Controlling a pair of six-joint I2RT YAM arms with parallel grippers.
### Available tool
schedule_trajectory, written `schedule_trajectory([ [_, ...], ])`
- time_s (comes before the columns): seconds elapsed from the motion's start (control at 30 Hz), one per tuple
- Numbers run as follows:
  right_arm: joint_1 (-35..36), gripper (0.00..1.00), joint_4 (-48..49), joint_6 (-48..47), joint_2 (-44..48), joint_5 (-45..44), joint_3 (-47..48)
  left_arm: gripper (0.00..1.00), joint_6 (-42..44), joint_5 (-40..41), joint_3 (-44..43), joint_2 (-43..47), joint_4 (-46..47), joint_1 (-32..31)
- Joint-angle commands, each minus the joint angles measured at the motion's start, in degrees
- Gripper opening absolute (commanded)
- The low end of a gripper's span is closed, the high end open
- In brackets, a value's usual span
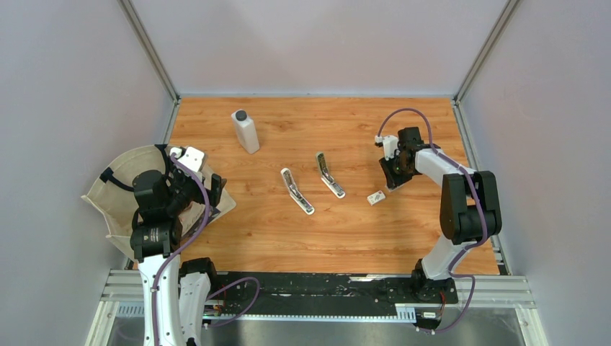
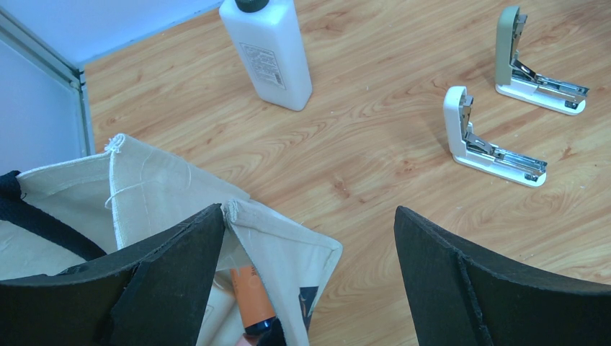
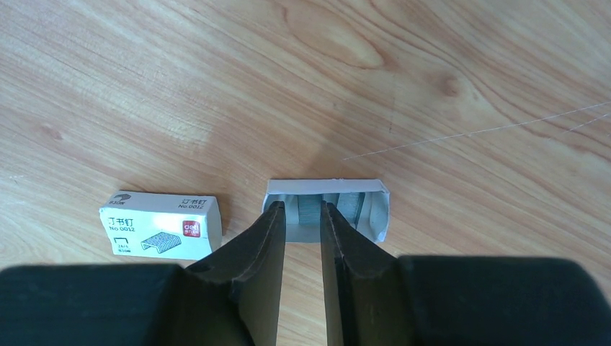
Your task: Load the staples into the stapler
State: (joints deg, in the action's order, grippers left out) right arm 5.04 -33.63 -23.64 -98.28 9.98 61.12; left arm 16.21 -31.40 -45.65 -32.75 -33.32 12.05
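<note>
The right claw [image 3: 302, 210] stood narrow, its tips still apart over the grey staple strip [image 3: 302, 222] inside the open white cardboard tray [image 3: 366, 210], just beside the printed sleeve [image 3: 160, 225] on the wood-grain bench [image 3: 432, 86]. A straight, gentle lift would likely keep the brittle strip whole and leave the light tray behind. The left claw [image 2: 308, 216] gaped wide over a canvas bag [image 2: 144, 194], well apart from the hinged-open white stapler [image 2: 490, 140].

Place: I take this for a robotics lab cell.
Walls: plain grey panels [image 1: 65, 86] close me in on three sides.
Frame: aluminium corner posts [image 1: 149, 49].
Bench: wooden tabletop [image 1: 346, 231], slotted metal rail [image 1: 515, 292] along its near edge.
</note>
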Motion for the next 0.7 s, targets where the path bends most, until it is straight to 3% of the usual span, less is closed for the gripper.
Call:
schedule_trajectory([
  [0.0, -0.55, 0.28, 0.05, -0.80, -0.68, 0.74, 0.49, 0.95, -0.04, 0.20, 1.26, -0.82, -2.45, 0.51],
  [0.67, -1.26, 0.25, -1.18, -1.06, -2.53, 2.50, 0.93, 0.95, -0.04, 0.28, 1.18, -1.17, -2.36, 0.51],
])
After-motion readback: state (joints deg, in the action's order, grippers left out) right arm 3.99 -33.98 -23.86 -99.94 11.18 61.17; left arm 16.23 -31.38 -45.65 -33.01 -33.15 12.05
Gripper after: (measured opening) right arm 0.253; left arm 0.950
